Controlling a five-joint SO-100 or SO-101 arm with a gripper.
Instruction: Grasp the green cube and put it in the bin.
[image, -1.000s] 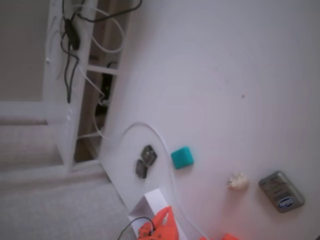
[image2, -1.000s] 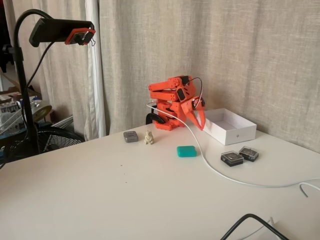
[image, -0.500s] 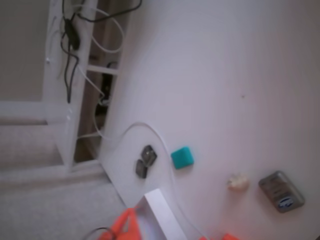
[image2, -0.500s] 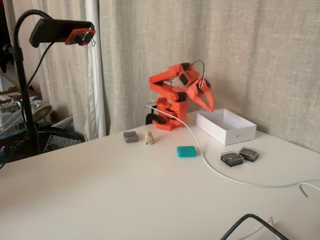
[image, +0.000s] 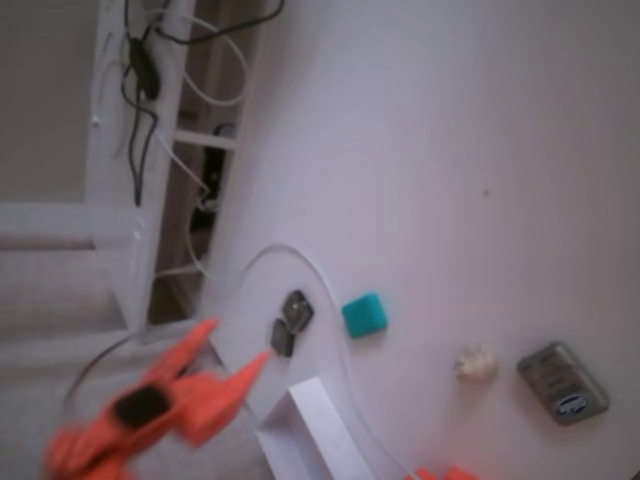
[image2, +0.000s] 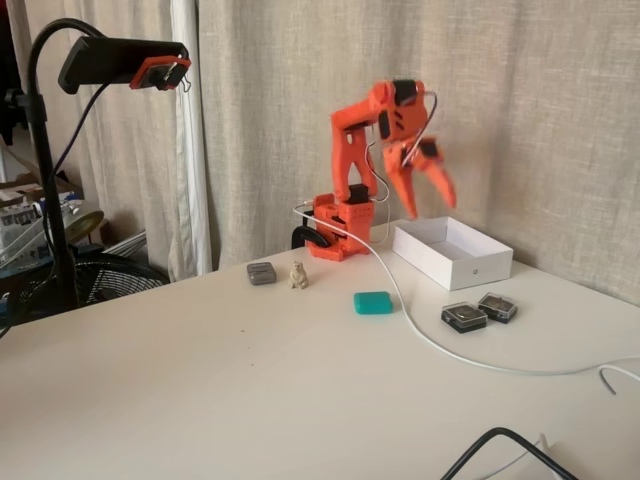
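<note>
while the arm is raised, nearest the camera in a fixed view a black cable (image2: 500, 445) curls over the white table (image2: 200, 400). further back a white cable (image2: 420, 335) runs across the surface, passing beside two dark grey square pieces (image2: 480, 312) and the green cube (image2: 373, 302), which lies flat on the table, well apart from the gripper (nothing touching it). behind these sit a small beige figurine (image2: 297, 275) and a grey tin (image2: 262, 273). the bin (image2: 452, 252) stands near the arm's base, open side up. above it hangs the orange gripper (image2: 432, 200), fingers spread and holding nothing. in the other fixed view the gripper (image: 235, 350) is motion-blurred, beside the bin (image: 310, 440), the cube (image: 364, 314) apart from it.
</note>
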